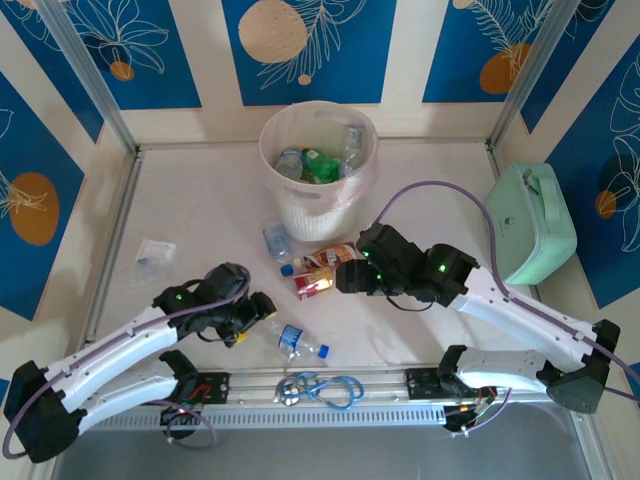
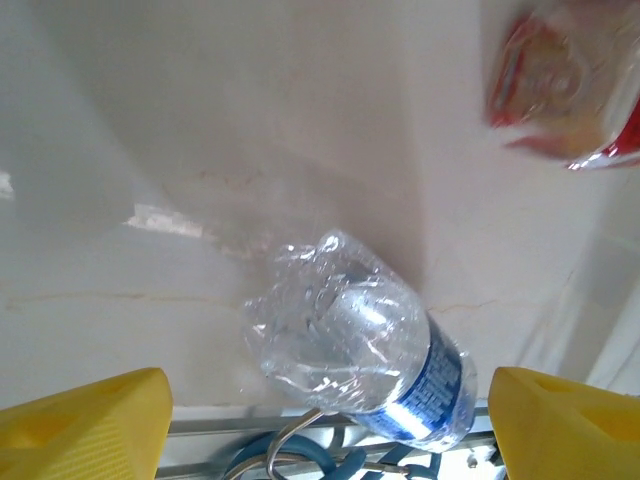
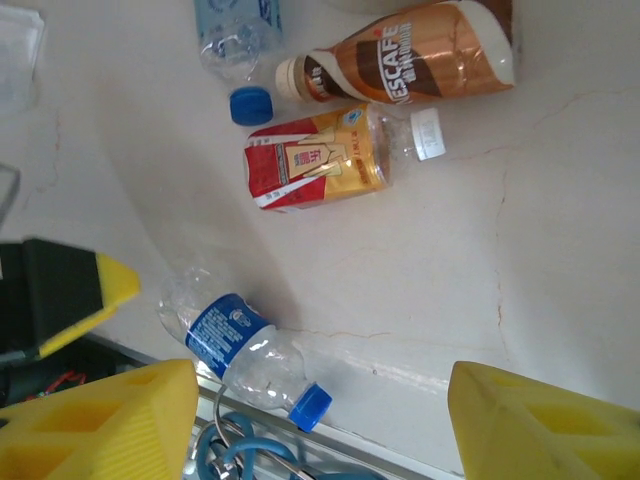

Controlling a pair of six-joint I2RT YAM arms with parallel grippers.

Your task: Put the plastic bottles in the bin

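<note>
The white perforated bin [image 1: 318, 205] stands at the back centre with several plastic bottles inside. On the table in front of it lie a clear blue-capped bottle [image 1: 277, 243], a brown Nescafe bottle [image 3: 400, 60] and a red-labelled bottle [image 3: 318, 160]. A clear blue-label bottle [image 2: 365, 350] lies near the front rail. My left gripper [image 2: 330, 430] hovers open over that bottle, its yellow fingers [image 2: 85, 425] wide on either side. My right gripper [image 3: 320, 430] is open too, above the table beside the red-labelled bottle [image 1: 318, 287].
A mint-green case [image 1: 535, 222] sits at the right edge. A crumpled clear wrapper [image 1: 153, 258] lies at the left. A blue cable loop [image 1: 320, 388] rests on the front rail below the clear bottle.
</note>
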